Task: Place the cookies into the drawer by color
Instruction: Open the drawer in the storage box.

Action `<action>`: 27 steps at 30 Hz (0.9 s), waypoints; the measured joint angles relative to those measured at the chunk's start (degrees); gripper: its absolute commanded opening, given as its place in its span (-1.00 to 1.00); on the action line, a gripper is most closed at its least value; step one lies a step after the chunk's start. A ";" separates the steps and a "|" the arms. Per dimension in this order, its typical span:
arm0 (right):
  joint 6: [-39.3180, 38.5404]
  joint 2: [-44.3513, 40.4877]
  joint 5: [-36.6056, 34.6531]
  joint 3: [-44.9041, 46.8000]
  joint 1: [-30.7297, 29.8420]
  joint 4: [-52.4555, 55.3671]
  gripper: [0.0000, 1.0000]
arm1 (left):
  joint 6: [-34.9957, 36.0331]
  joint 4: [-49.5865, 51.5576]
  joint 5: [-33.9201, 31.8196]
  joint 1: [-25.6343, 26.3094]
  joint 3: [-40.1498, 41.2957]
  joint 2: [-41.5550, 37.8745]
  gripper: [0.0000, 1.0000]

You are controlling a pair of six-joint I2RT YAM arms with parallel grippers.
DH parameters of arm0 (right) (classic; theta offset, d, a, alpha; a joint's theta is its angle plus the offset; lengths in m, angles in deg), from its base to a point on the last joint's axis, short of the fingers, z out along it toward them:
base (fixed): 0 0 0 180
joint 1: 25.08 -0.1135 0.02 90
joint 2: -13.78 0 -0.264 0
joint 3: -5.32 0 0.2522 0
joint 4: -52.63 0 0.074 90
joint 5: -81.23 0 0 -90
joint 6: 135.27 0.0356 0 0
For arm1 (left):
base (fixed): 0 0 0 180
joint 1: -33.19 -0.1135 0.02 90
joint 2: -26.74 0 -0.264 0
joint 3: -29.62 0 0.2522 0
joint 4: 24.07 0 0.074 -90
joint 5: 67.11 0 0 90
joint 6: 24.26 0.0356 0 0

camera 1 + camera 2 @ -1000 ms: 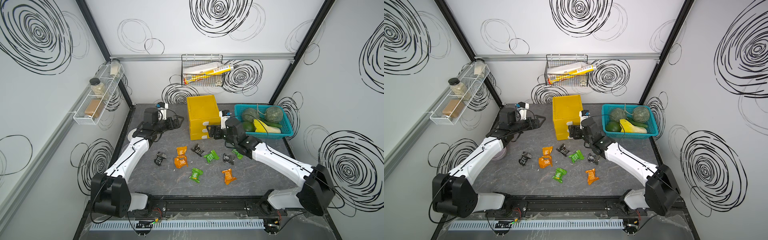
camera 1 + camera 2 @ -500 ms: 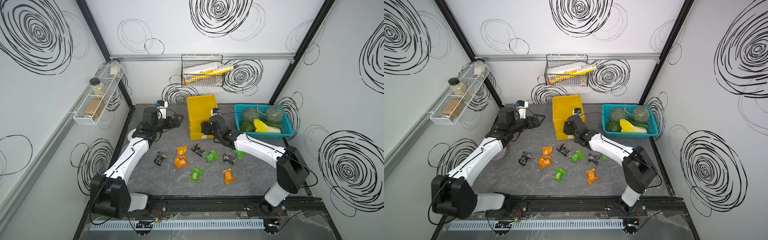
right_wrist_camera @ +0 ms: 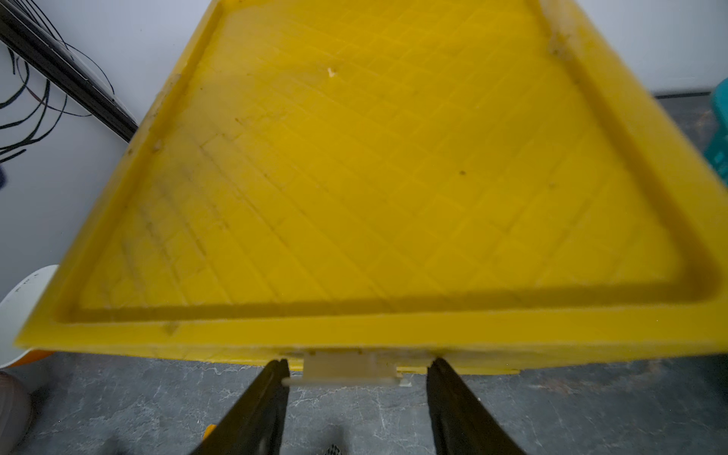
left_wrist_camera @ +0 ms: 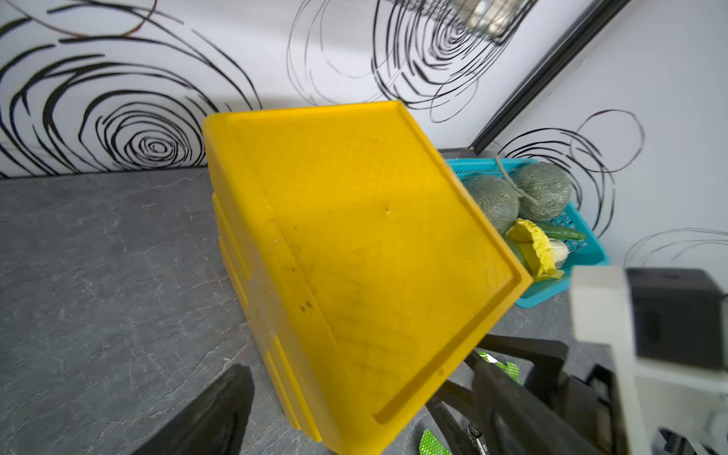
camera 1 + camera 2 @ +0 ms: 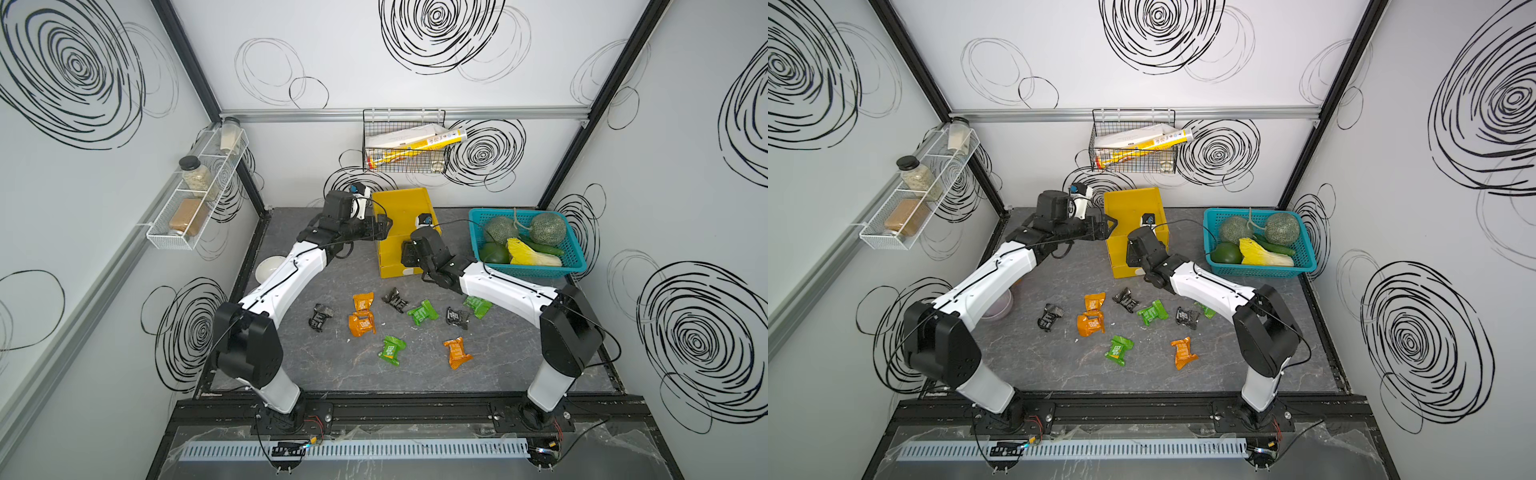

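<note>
Grey tabletop (image 5: 332,374) fills the frame centre in both top views. The yellow drawer (image 5: 401,208) chest stands at upper centre, with the teal basket (image 5: 536,272) to its right, apart from it. The left gripper (image 5: 385,228) is at the chest's upper-left edge with jaws spread wide and nothing held; contact with the chest is unclear. The right gripper (image 3: 356,366) is at the chest front, jaws apart on either side of a white tab handle (image 3: 346,368) under the top lip, not clamped. Nine cookies (image 5: 362,324) lie loose on the tabletop below the chest: three orange, three green, three black.
</note>
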 measured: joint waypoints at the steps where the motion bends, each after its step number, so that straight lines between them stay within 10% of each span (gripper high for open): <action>1: -0.17 0.26 -0.28 -0.24 0.00 0.11 0.17 | 0.00 1.18 -0.55 -0.04 -1.81 1.90 0.79; 27: -6.54 2.75 -2.10 -3.06 -0.04 -0.07 -0.28 | -0.11 4.57 -1.03 -0.15 -10.86 12.22 0.32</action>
